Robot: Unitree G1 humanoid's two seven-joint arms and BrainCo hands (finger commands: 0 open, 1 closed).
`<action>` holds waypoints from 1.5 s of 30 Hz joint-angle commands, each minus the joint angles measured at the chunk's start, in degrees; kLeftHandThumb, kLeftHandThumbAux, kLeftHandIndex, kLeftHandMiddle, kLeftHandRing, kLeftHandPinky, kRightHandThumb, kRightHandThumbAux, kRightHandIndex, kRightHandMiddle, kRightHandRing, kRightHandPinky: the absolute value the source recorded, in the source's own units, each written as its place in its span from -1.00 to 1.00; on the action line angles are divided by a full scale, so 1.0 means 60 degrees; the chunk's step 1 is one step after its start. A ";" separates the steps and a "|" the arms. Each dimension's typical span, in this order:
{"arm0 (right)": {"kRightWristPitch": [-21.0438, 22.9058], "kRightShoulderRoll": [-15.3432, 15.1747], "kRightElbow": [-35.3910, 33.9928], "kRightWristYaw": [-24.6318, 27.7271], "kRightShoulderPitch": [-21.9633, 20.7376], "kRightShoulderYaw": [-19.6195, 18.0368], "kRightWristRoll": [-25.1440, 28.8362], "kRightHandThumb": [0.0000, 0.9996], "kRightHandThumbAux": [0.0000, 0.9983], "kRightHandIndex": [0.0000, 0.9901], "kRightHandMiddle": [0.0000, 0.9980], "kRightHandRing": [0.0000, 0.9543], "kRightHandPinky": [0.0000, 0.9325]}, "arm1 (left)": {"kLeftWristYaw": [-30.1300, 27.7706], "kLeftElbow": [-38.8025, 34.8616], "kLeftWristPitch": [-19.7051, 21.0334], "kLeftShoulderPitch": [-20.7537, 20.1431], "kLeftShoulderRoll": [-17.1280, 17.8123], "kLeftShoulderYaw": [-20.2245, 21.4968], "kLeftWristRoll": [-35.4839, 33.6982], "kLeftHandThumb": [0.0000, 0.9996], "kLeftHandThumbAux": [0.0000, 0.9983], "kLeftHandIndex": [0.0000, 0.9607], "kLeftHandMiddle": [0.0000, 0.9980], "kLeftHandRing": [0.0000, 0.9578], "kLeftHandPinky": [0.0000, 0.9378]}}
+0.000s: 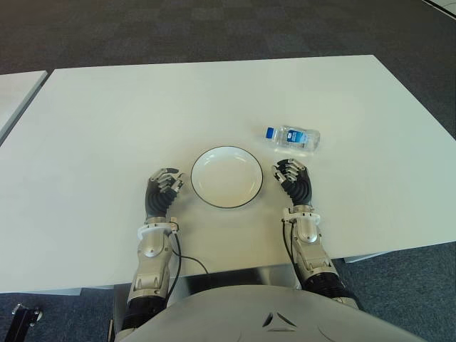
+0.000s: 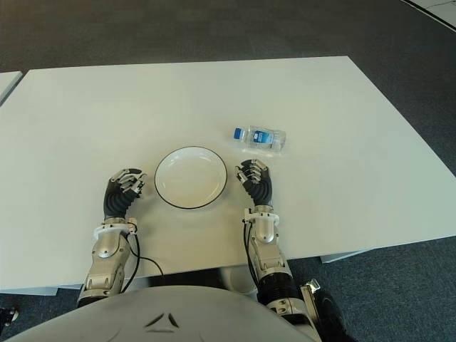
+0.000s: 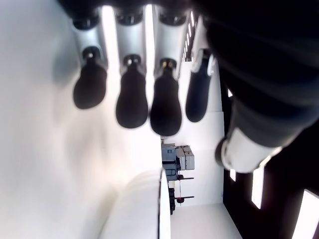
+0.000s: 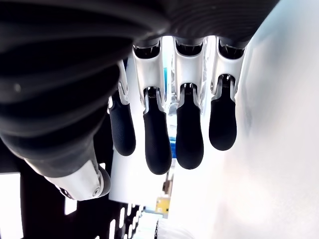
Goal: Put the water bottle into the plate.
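**Clear bottle lies on the table, plate stands empty**

Clear plastic, a blue cap and a blue-and-white label mark the water bottle, which lies on its side on the white table, cap pointing toward the robot's left. It sits beyond and to the right of the plate, apart from it and outside its rim. The plate is white with a thin dark edge and holds nothing.

The right hand shows just right of the plate, nearer the robot than the bottle and not touching it. Its wrist view shows the fingers loosely curled side by side, grasping nothing. The left hand shows just left of the plate; its fingers likewise hang relaxed and empty in its own wrist view, with what seems to be the plate's rim below them, though that is hard to make out. Dark carpet surrounds the table.
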 commanded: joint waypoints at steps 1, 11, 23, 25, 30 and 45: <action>0.0012 0.0012 0.0056 -0.0029 0.0049 -0.0033 -0.0026 0.41 0.46 -0.13 0.17 0.26 0.28 | 0.0110 0.0377 0.0320 0.0066 -0.0029 0.0005 0.0050 0.40 0.44 -0.10 0.44 0.51 0.51; 0.0130 -0.0022 0.0011 0.0005 0.0037 -0.0033 -0.0047 0.41 0.46 -0.13 0.16 0.24 0.22 | 0.0301 0.0472 0.0469 -0.0018 -0.0106 0.0060 0.0075 0.40 0.44 -0.10 0.39 0.45 0.45; 0.0110 -0.0133 0.0028 0.0141 -0.0123 -0.0069 0.0039 0.41 0.46 -0.13 0.17 0.26 0.28 | 0.0468 0.0772 0.0180 -0.0169 -0.0094 -0.0039 0.0222 0.40 0.44 -0.10 0.40 0.47 0.49; 0.0127 -0.0170 0.0015 0.0197 -0.0189 -0.0093 0.0077 0.41 0.46 -0.13 0.17 0.26 0.31 | 0.0495 0.0825 0.0150 -0.0199 -0.0114 -0.0045 0.0237 0.40 0.44 -0.10 0.42 0.49 0.54; 0.0503 -0.0438 -0.0185 0.0446 -0.0689 -0.0280 0.0192 0.41 0.46 -0.13 0.19 0.28 0.30 | 0.0482 0.0960 0.0030 -0.0264 -0.0157 -0.0053 0.0244 0.40 0.44 -0.10 0.43 0.51 0.54; 0.1293 -0.2340 -0.0442 0.1323 -0.3320 -0.0378 -0.0641 0.39 0.46 -0.16 -0.06 -0.06 -0.15 | 0.0623 0.1298 -0.0280 -0.0384 -0.0366 -0.0140 0.0279 0.41 0.44 -0.10 0.46 0.55 0.60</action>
